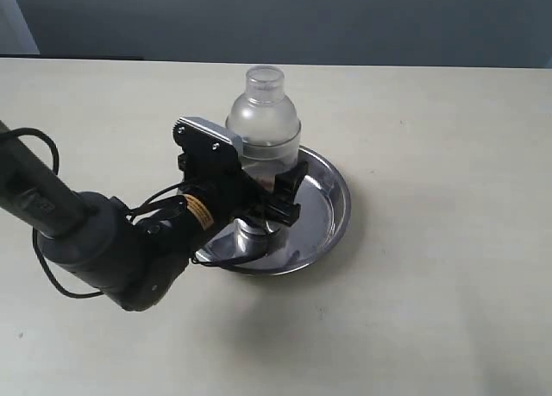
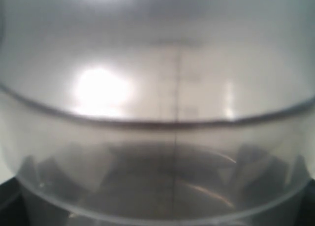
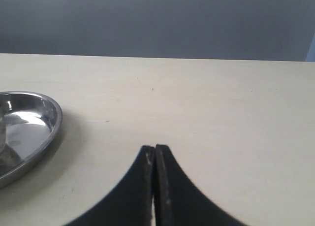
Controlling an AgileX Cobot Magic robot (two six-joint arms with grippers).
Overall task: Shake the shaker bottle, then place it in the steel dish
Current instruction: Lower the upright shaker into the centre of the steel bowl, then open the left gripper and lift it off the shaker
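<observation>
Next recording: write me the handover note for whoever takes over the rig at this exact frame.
Left gripper: closed around the bottle, gripping its body.
Right gripper: shut, empty, over the table beside the dish.
Bottle: upright inside the dish, base at or just above the dish floor; contact is unclear.
Done: bottle brought to the dish. Whether it was shaken cannot be judged from this frame.
Left: confirm the bottle rests on the dish, open the left gripper, withdraw.

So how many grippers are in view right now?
2. The left gripper is around the shaker bottle over the steel dish; the right gripper, shut, is off to the side, seen only in its own wrist view.
</observation>
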